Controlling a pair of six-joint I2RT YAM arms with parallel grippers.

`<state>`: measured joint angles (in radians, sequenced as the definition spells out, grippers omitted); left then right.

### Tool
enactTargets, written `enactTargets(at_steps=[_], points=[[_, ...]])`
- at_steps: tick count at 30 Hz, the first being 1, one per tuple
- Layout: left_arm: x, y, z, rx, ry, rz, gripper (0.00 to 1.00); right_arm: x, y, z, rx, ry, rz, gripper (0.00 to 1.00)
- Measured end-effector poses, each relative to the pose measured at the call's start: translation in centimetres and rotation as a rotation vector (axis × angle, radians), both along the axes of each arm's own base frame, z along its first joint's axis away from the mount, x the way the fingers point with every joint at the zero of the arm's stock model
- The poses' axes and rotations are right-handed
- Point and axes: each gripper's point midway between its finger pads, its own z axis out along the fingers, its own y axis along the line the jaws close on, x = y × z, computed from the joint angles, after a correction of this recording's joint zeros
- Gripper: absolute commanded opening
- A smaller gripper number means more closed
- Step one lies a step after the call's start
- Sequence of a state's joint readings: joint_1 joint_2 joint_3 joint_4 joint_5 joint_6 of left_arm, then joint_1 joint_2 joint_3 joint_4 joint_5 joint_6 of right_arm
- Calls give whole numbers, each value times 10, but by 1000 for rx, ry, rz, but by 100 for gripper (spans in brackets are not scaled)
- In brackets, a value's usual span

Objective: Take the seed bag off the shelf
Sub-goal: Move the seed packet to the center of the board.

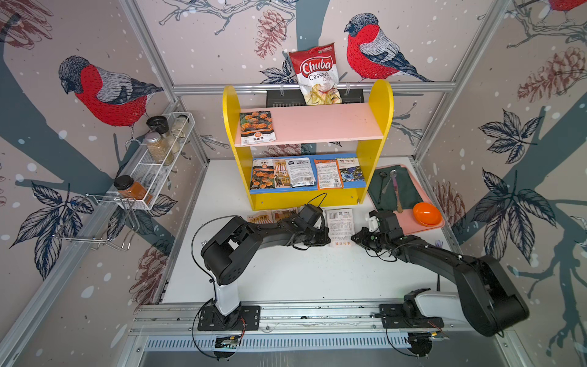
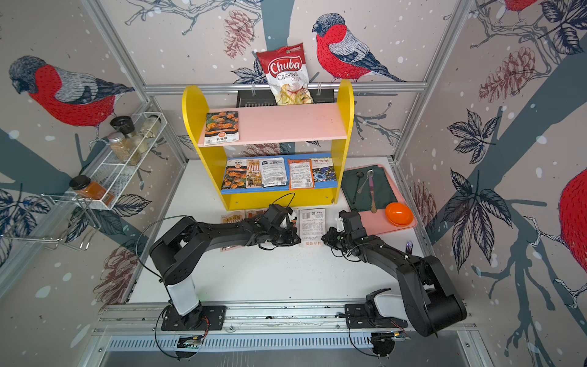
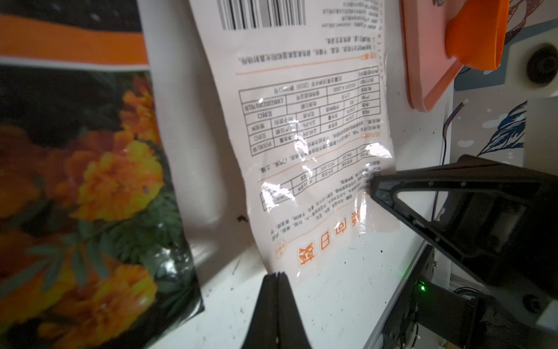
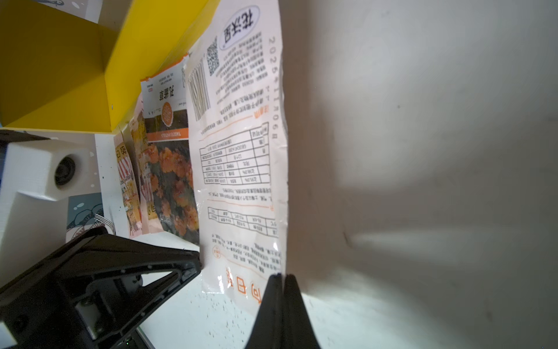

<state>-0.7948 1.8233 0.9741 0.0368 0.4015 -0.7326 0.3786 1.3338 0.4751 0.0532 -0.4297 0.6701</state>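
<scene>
We're not done yet: a seed bag (image 1: 256, 127) sits at 9 o'clock on the shelf (image 1: 379, 108), while our left gripper (image 3: 276, 274) and right gripper (image 4: 282, 275), both pinched shut, flank a white packet (image 1: 340, 226) at its 6 o'clock.

Seed bags (image 1: 256, 127): six on shelf (image 1: 301, 198), at least four on surface (image 1: 286, 279). Chips bag (image 1: 317, 74): one. Spice jars (image 1: 160, 147): four. Utensils (image 1: 395, 190): at least four. Bowl (image 1: 427, 213): one. Tray (image 1: 409, 224): one. Cloth (image 1: 409, 190): one. Rack (image 1: 149, 181): one. Arms (image 1: 270, 230): two.
</scene>
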Motion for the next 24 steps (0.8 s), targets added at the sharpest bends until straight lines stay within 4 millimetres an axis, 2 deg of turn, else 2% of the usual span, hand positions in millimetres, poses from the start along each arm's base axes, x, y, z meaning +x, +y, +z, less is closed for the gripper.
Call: enactTargets(at_steps=[5, 14, 19, 22, 24], points=[[10, 9, -2, 22, -6, 29, 0, 14, 11, 2, 10, -11, 44, 0], [20, 20, -7, 51, -10, 48, 0, 19, 19, -4, 16, 7, 70, 0], [27, 14, 0, 35, -34, 41, 0, 21, 20, -4, 20, -6, 71, 0], [27, 15, -2, 41, -33, 37, 0, 21, 20, -5, 21, -8, 72, 3], [27, 15, -2, 41, -34, 36, 0, 21, 20, -5, 21, -7, 71, 8]])
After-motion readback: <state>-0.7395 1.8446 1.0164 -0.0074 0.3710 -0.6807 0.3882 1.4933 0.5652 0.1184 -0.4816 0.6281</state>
